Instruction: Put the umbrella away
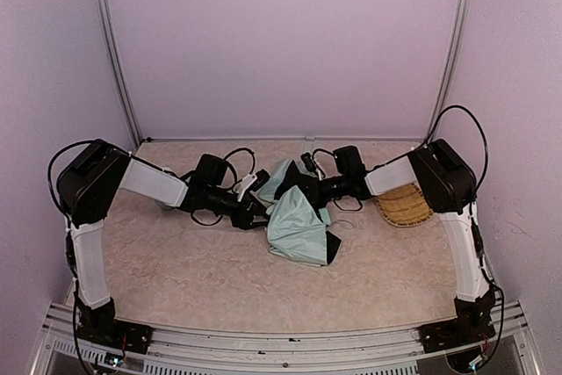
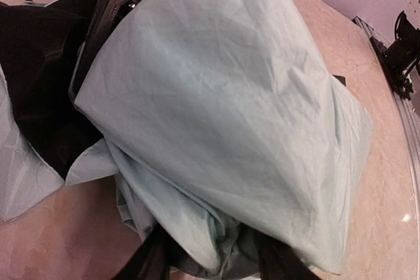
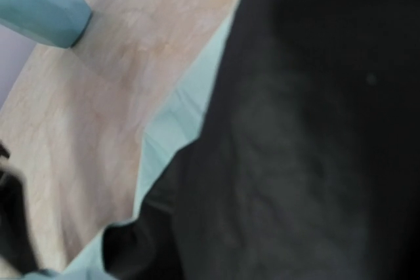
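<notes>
Your bench (image 1: 176,261) is a flat top, sandy and marbled. Plain lilac walls (image 1: 281,41) stand around it, with thin silver metal rails (image 1: 112,50) in the back corners. The pale mint-green folding umbrella (image 1: 299,227) lies in the middle of the bench. It is a loose, crumpled heap, and its black underside shows in places. Your left jaws stand partly open with a bunch of the green cloth between them. Your right jaws are closed and buried in black cloth, so you cannot tell if they hold any.
</notes>
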{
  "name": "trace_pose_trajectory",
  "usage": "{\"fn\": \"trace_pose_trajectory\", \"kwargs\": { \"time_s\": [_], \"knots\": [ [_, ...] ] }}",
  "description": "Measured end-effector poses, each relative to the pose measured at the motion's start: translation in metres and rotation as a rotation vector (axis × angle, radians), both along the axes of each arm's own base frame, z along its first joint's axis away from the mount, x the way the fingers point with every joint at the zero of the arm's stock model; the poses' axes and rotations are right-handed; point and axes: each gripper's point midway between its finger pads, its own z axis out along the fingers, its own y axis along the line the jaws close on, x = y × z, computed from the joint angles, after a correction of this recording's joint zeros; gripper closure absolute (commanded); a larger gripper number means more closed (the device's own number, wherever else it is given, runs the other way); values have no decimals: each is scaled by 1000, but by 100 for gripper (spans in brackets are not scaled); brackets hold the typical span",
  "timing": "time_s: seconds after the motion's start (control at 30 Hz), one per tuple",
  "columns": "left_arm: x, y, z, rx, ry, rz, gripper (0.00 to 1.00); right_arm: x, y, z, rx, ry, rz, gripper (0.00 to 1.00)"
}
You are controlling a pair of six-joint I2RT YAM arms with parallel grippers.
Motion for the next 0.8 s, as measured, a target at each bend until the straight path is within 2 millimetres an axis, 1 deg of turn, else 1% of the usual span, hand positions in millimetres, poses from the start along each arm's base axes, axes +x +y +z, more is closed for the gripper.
{"fn": "trace_pose_trajectory", "kwargs": {
  "time_s": [0.07,0.13,0.23,0.3,0.37,0.43,0.5,0.57,0.6,0.63,0.7,0.77,0.8],
  "knots": [
    [6,6,0,-3,27,34,35,-1,-1,0,7,-2,6,100],
    [18,15,4,-22,58,87,31,-2,-2,0,10,-5,11,100],
    [38,28,15,-68,84,158,24,-3,-2,3,9,-18,18,100],
    [45,27,24,-92,85,174,21,-4,-2,8,9,-27,22,100],
    [46,16,35,-116,83,158,20,-5,-2,13,11,-36,27,100],
    [47,-2,50,-147,70,124,19,-6,-2,22,20,-49,36,100],
    [50,-20,59,-170,57,91,19,-6,-1,31,30,-66,43,100],
    [50,-34,61,-183,60,61,20,-4,1,42,40,-84,48,100],
    [49,-40,59,-185,67,49,24,-2,2,48,46,-96,49,100],
    [47,-45,56,-185,78,40,33,0,3,54,52,-107,50,100],
    [44,-52,49,-181,106,33,53,3,5,65,63,-128,51,100],
    [44,-55,43,-181,128,38,77,2,6,74,70,-142,56,100],
    [45,-56,42,-186,144,45,88,2,6,78,72,-147,57,95]
  ]
}}
